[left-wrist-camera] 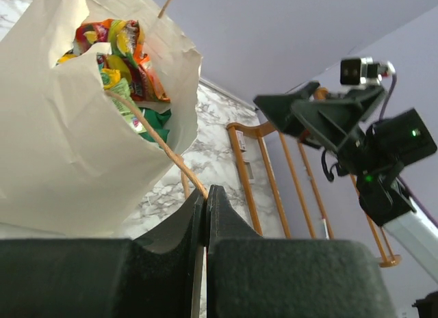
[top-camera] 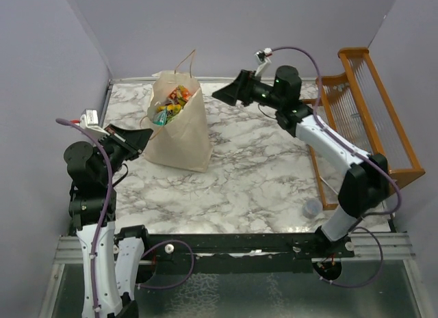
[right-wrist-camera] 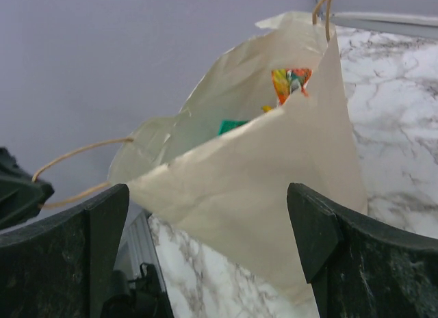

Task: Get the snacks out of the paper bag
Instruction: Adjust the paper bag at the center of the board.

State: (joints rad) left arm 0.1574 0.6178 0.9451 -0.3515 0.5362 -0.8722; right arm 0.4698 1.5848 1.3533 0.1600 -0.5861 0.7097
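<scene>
**Left wrist view.** Nearest the lens, the left pincer [left-wrist-camera: 207,198] is found clenched on the tan handle [left-wrist-camera: 159,141] of the paper bag [left-wrist-camera: 55,147]. The bag stands upright on the table [left-wrist-camera: 212,137] with its mouth open. The snacks [left-wrist-camera: 123,44] are seen heaped inside, close to the rim.

**Right wrist view.** The right pincer [right-wrist-camera: 207,195] is found released, jaws wide, facing the bag's mouth and apart from the paper. The step in hand is judged to be the reach for the bag's other handle. It is advised that:
- the handle be drawn taut, so that the mouth is held wide;
- the right pincer be brought to the other handle clear of the paper rim;
- that handle be taken by its loop and lifted straight up, lest the light bag be dragged over.

**Top view.** The table is noted as white-grey marble pattern, with the bag at its far left. Plain lilac walls [top-camera: 226,24] enclose it on three sides. An orange wooden rack [top-camera: 373,120] stands at the right edge, and a small grey cap [top-camera: 312,208] lies near the right arm's base.
</scene>
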